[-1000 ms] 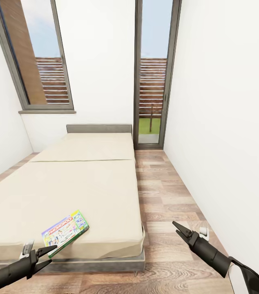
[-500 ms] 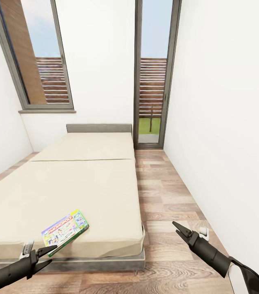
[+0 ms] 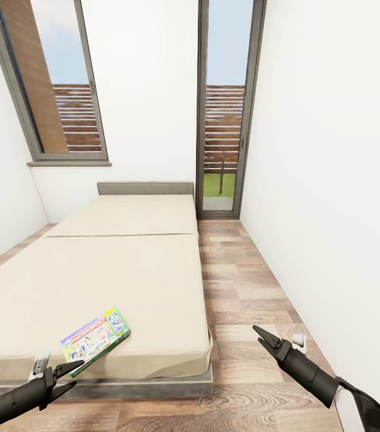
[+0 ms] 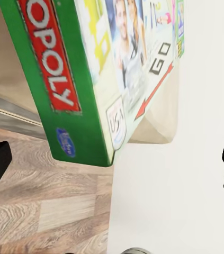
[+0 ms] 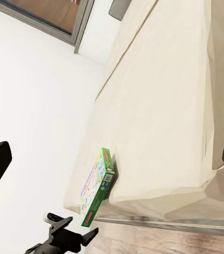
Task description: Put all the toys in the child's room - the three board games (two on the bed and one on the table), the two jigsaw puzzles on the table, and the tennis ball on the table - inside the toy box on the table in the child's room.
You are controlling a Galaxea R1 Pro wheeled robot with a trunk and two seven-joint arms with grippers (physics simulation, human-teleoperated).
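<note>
So the left gripper (image 3: 75,371) has its fingers apart, hovering right at the near edge of the bed (image 3: 124,270). The green-edged board game (image 3: 95,340) lies flat just beyond them, near the bed's near corner, long axis running away to the far right. The right gripper (image 3: 261,337), fingers slightly apart too, hangs over the floor, well apart. Left arm's clearly nearer.

The game box (image 3: 96,340) has a green edge, red lettered band and pale, colourful top. Beige mattress (image 3: 112,282), grey headboard (image 3: 145,188), brown wood-grain floor (image 3: 244,300), white walls (image 3: 328,180), black grippers.
</note>
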